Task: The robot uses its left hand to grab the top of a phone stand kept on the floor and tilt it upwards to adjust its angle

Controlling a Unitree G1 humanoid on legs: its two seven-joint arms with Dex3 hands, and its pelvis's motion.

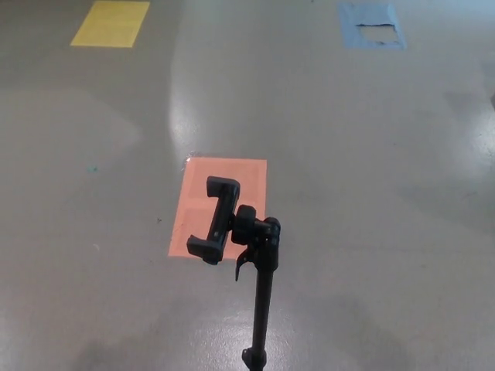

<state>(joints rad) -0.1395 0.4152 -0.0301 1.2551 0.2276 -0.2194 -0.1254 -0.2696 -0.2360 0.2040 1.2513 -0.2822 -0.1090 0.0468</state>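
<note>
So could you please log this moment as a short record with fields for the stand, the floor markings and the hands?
stand: black phone stand upright on a pole, seen from above
clamp: empty phone clamp at the top, left of the pole's head
floor: grey, glossy floor
markings: orange patch behind the clamp; yellow patch far left; blue patch far right
hands: neither in view
task state: stand not yet grasped

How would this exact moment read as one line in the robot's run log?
phone stand: upright on floor, clamp empty | left hand: not in view | right hand: not in view | orange floor patch: behind clamp | tilt: not started
</note>
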